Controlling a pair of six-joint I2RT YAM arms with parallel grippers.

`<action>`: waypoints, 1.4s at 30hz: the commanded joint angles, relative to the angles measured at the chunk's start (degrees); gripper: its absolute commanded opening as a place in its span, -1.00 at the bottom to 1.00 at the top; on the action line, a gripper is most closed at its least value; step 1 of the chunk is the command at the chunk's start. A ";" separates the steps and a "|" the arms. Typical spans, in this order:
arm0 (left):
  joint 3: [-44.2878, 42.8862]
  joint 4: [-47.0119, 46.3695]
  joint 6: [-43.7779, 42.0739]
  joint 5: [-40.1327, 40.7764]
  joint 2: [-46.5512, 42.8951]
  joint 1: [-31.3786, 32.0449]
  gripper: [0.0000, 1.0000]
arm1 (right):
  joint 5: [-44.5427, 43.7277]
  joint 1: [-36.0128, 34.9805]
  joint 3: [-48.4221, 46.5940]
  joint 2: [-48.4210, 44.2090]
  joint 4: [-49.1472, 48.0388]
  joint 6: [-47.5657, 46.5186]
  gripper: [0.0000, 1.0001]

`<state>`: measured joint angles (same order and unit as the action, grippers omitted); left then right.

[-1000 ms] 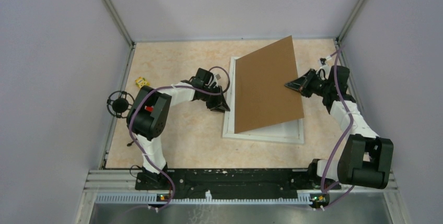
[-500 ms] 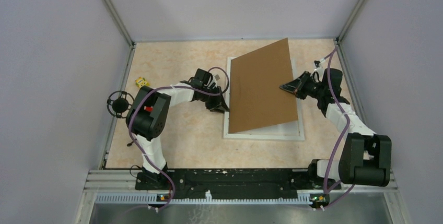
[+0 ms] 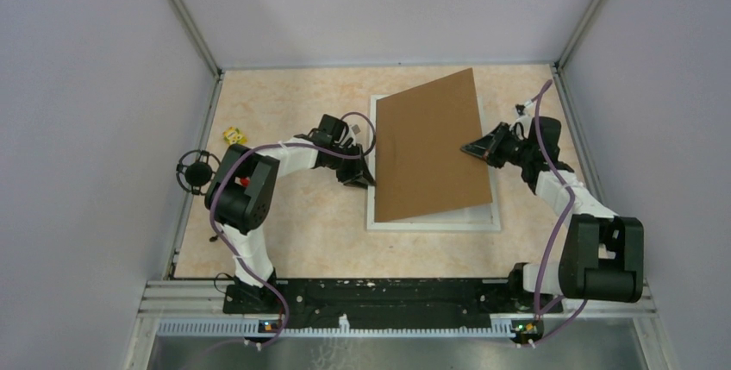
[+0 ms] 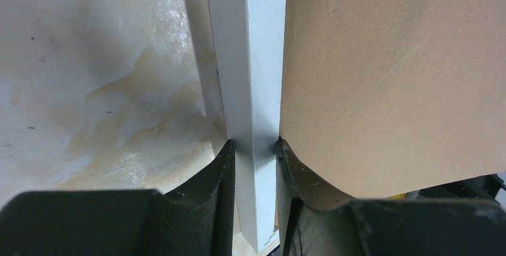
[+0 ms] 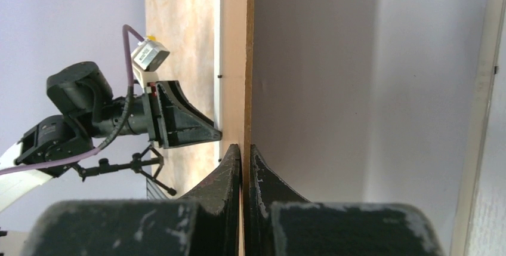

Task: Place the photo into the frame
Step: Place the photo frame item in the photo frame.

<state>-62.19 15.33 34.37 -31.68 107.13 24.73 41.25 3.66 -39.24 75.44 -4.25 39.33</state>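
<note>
A big white picture frame with thin bars [image 3: 465,220] lies flat on the pale marbled table [image 3: 284,103]. A flat brown board [image 3: 431,146] sits over the frame and hides most of its middle. The board is turned a little, so its edges do not line up with the bars. Its far right corner pokes out past the far bar of the frame. The near bar shows from under it.

The left gripper [image 3: 360,176] is at the left bar of the frame, a bit nearer than the middle. In the left wrist view its two black fingers [image 4: 218,172] squeeze this white bar, one on each side, both touching it. The left edge of the board lies just beside that same bar, on the inner side.

The right gripper [image 3: 472,147] is over the right side of the frame. Its fingers [image 5: 230,172] are pinched tight on the thin right edge of the board. This edge is lifted off the frame, so the board slopes down to the left bar.

The photo does not show in any view, so I cannot tell where it is.

A small yellow thing [image 3: 233,135] lies on the table, well to the left of the frame. A round black thing [image 3: 196,172] sits farther left, at the table's edge.
</note>
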 commanded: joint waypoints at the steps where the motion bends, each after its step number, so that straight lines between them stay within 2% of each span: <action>1: 1.40 1.00 -0.65 -0.08 -1.92 0.35 -0.47 | -1.81 -1.46 -2.96 1.61 9.80 -10.60 -1.00; 5: 0.94 1.50 -1.04 0.05 -2.29 0.39 -0.42 | -4.14 -1.46 -5.45 2.77 15.00 -14.34 -1.00; 8: 0.89 1.48 -1.14 -0.07 -2.37 0.38 -0.42 | -6.37 -1.46 -6.89 3.78 18.47 -16.50 -0.90; 14: 1.59 0.60 -0.89 -0.15 -2.78 0.40 -0.43 | -15.18 -2.04 -10.07 4.73 25.20 -21.65 -0.42; 23: 1.53 0.65 -0.97 -0.22 -2.69 0.38 -0.41 | -20.89 -4.87 -11.73 7.69 25.92 -23.42 0.00; 29: 1.58 0.94 -1.10 0.17 -2.81 0.40 -0.38 | -23.71 -6.52 -13.99 11.13 25.65 -24.68 0.03; 37: 1.53 1.41 -1.44 0.26 -4.08 0.39 -0.16 | -25.83 -8.19 -16.04 12.94 26.92 -26.55 0.10; 42: 1.59 1.64 -1.57 0.02 -4.75 0.35 -0.06 | -29.30 -9.87 -17.37 12.87 29.07 -26.81 0.36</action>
<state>-61.25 16.78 33.87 -31.11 106.13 24.91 16.99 -3.97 -53.41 87.85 22.35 15.07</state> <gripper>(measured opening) 0.453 0.627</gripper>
